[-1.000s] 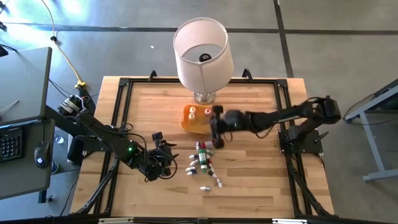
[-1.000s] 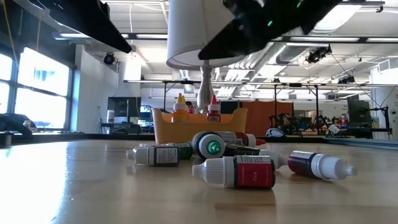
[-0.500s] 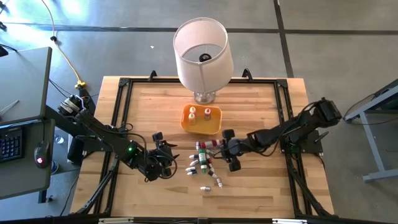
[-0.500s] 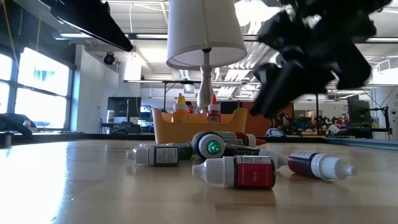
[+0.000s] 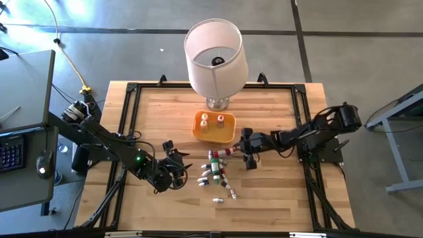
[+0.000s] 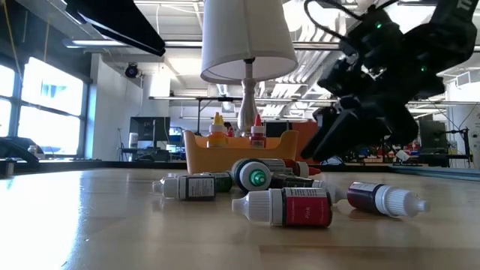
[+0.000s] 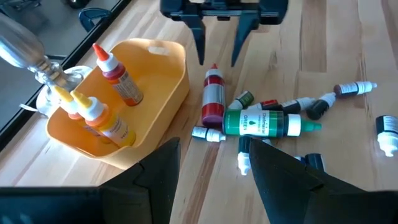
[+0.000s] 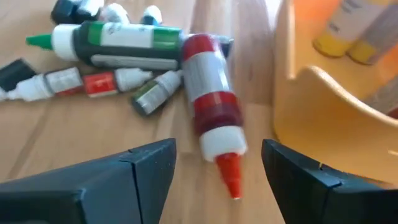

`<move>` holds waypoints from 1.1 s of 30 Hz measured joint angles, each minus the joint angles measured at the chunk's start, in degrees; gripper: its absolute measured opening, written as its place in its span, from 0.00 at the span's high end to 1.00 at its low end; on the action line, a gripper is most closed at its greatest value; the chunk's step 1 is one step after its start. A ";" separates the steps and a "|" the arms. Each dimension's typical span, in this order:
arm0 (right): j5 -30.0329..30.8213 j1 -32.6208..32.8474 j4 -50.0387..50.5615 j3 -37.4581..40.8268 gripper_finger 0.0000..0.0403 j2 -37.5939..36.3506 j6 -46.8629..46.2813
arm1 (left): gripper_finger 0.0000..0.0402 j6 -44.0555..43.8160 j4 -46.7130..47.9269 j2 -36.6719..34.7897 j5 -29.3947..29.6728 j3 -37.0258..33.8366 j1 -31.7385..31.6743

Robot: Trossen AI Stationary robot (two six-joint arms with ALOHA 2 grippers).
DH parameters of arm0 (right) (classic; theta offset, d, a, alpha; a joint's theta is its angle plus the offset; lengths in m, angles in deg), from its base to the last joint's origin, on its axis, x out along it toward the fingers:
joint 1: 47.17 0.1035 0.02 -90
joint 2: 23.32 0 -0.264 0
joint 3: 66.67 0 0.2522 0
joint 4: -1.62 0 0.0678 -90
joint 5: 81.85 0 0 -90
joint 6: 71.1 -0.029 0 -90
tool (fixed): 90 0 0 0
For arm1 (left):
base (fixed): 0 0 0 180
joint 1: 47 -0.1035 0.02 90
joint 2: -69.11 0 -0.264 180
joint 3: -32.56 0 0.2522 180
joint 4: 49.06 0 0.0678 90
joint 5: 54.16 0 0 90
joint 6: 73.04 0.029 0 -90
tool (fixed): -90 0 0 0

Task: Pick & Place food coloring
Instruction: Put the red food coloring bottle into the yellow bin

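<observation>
- Wooden desk [image 5: 152,106] with a black frame around its edge; an orange tray [image 5: 213,127] sits just in front of a white lamp [image 5: 213,54] at the far middle
- Inside the tray stand three squeeze bottles, two yellow-orange ones [image 7: 102,118] and a red one [image 7: 116,73], all upright with pointed caps
- The rest of the food coloring [image 5: 216,172] lies scattered flat on the desk in a loose pile just beside the tray, on the near side of it
- Largest in the pile are a red bottle [image 7: 212,99] lying alongside the tray wall and a green-labelled bottle [image 7: 261,122] lying crosswise just past it; small dark and white-capped bottles crowd around them
- From desk height, a red-labelled bottle [image 6: 289,207] with a white cap lies nearest, a dark red one [image 6: 385,198] to its side
- The right gripper [image 5: 249,151] hangs low over the desk at the tray's corner, its fingers spread apart and empty, pointed at the cap end of the red bottle, which lies between and ahead of its fingers [image 8: 130,171] in its own wrist view
- The left gripper [image 5: 176,160] waits well above the desk on the other side of the pile, fingers apart, holding nothing
</observation>
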 joint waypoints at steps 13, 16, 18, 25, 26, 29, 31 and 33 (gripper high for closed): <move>-4.59 -1.15 -8.58 0.13 0.42 5.25 1.14 | 0.53 0.57 0.24 0.00 1.48 0.00 0.00; -4.65 -1.76 -12.51 0.10 0.42 8.70 1.59 | 0.53 1.64 0.24 0.00 1.65 0.00 0.00; -4.74 -2.35 -14.92 0.09 0.42 10.66 1.56 | 0.53 1.79 0.24 0.00 1.87 0.00 0.00; -5.79 -2.86 -16.12 -0.01 0.45 14.09 4.33 | 0.53 1.85 0.40 0.00 1.88 -0.01 -0.01; -5.93 -2.85 -16.18 -0.03 0.46 14.10 5.37 | 0.53 1.90 0.57 0.00 1.92 -0.01 -0.01; -6.24 -2.73 -16.39 -0.03 0.53 14.10 6.20 | 0.53 1.99 0.86 0.00 1.97 0.00 0.00; -7.28 -2.84 -16.72 -0.03 0.58 14.14 6.30 | 0.53 1.99 1.07 0.00 2.03 -0.01 0.00; -8.01 -2.86 -16.82 -0.01 0.63 14.16 6.26 | 0.53 1.99 1.24 0.00 2.04 -0.02 0.00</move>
